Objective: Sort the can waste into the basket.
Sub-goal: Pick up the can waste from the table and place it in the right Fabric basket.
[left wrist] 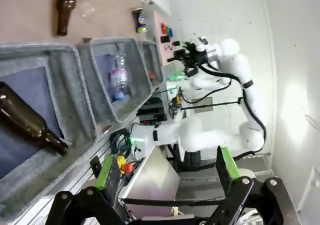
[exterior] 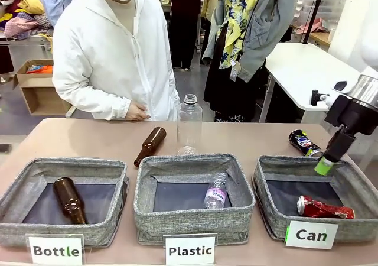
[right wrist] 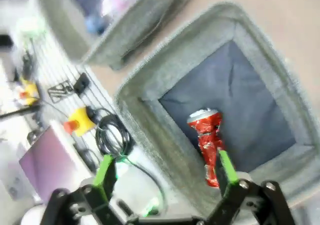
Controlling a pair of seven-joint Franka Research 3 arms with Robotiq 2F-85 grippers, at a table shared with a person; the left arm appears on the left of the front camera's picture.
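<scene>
Red metal is seen on the floor of the basket (exterior: pixel 269 219): the red can (exterior: pixel 323 207), already sorted. The black can (exterior: pixel 305 143) lies on the surface (exterior: pixel 106 139) just behind the basket, so the right jaws are held spread and empty above its far rim, presumably for that can. The left jaws are spread too.

White cards are showing black words (one each) — left card (exterior: pixel 56 250) "Bottle", middle card (exterior: pixel 189 251) "Plastic", right card (exterior: pixel 311 235), on the basket (exterior: pixel 273 216), "Can".
</scene>
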